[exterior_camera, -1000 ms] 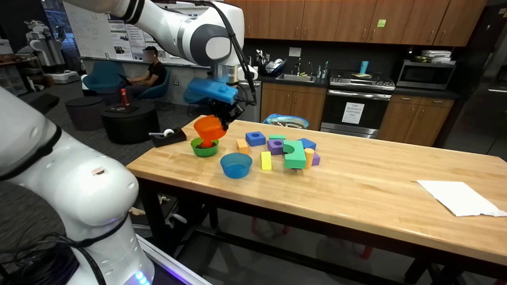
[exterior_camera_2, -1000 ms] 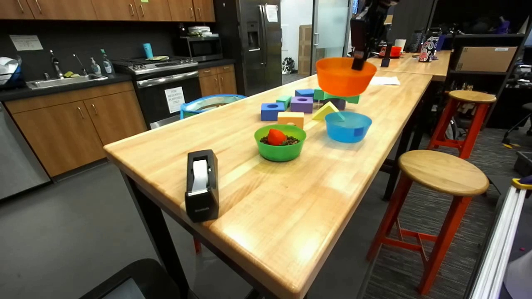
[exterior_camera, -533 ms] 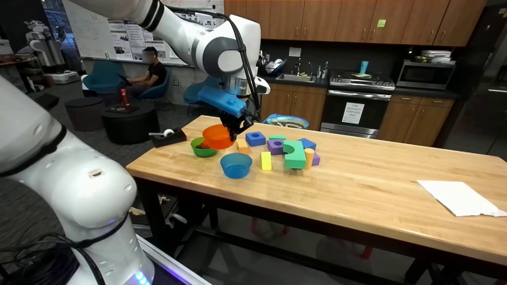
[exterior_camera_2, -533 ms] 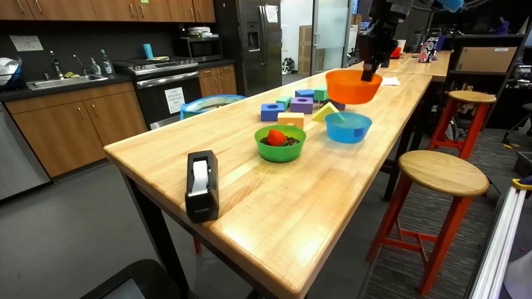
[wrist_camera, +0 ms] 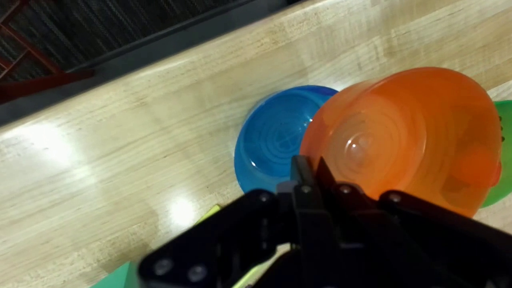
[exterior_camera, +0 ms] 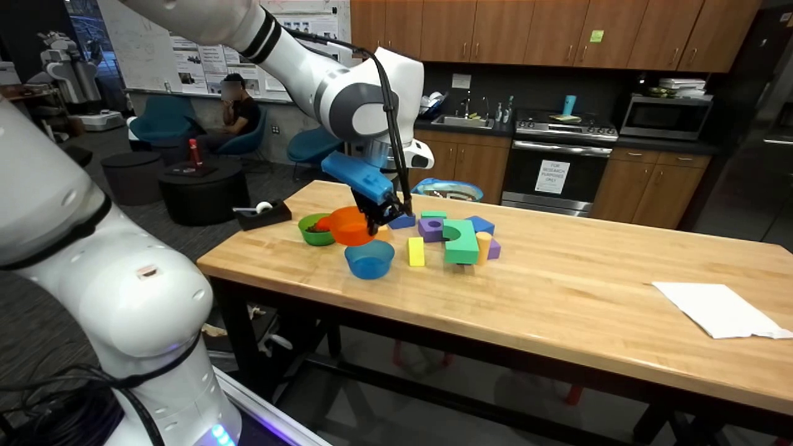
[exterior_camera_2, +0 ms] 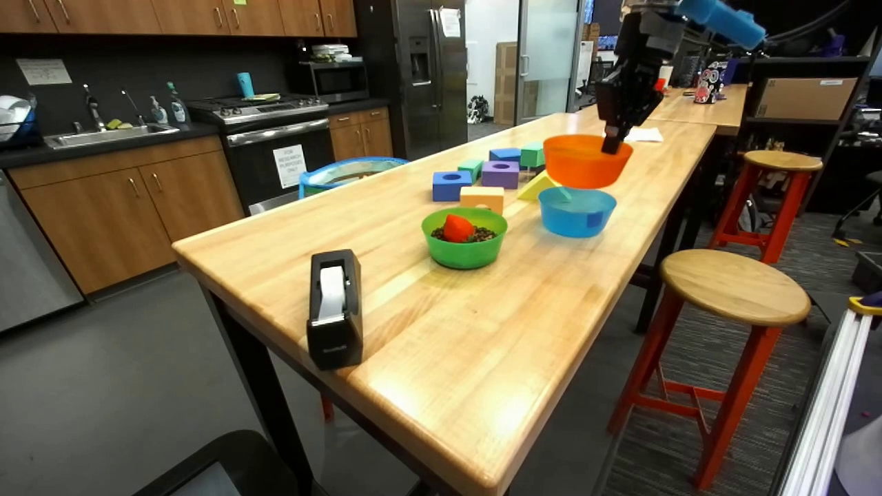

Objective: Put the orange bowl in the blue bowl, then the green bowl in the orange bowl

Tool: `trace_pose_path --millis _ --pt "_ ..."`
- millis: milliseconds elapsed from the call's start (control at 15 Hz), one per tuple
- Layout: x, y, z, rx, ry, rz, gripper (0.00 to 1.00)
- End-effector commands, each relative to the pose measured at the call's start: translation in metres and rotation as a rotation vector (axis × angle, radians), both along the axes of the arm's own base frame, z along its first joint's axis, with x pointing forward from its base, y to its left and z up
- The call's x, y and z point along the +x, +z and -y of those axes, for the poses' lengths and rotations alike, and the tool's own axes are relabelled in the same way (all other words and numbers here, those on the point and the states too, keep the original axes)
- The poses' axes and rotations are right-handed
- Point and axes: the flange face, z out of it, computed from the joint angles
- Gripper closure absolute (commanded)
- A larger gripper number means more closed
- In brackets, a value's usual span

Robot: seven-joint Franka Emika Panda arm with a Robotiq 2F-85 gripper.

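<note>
My gripper point(exterior_camera: 373, 229) is shut on the rim of the orange bowl point(exterior_camera: 349, 228) and holds it in the air, slightly tilted. In an exterior view the orange bowl point(exterior_camera_2: 582, 165) hangs just above the blue bowl point(exterior_camera_2: 576, 217). In the wrist view one fingertip point(wrist_camera: 314, 166) is on each side of the orange wall. There the orange bowl point(wrist_camera: 384, 136) overlaps part of the blue bowl point(wrist_camera: 268, 140), which stands upright on the table. The green bowl point(exterior_camera_2: 463, 256) stands apart on the table. It holds a red object point(exterior_camera_2: 457, 228) and dark brown bits. The orange bowl partly hides it in the wrist view.
Several toy blocks, among them a yellow one point(exterior_camera: 416, 252), a large green one point(exterior_camera: 461, 248) and a purple one point(exterior_camera: 430, 230), lie beside the bowls. A black tape dispenser point(exterior_camera_2: 335, 310) sits at the table's end. White paper point(exterior_camera: 718, 306) lies further along the table.
My gripper has lowered with the orange bowl and moved away from the green bowl toward the blue bowl. The green and blue bowls have not moved.
</note>
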Motion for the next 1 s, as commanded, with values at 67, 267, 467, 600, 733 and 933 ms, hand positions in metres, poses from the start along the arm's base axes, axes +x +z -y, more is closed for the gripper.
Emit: trace_pose_path --millis 67,267,467,600,733,933 --pt "0.006 -0.014 0.006 0.029 -0.035 -0.004 0.99" --pt "0.01 -0.022 0.009 0.032 -0.051 -0.016 0.99" --pt "0.011 -0.026 0.016 0.035 -0.068 -0.019 0.99" --pt "0.01 -0.026 0.023 0.036 -0.082 -0.018 0.99" --pt "0.009 -0.028 0.029 0.036 -0.096 -0.018 0.99" --pt "0.008 -0.031 0.032 0.04 -0.108 -0.024 0.99"
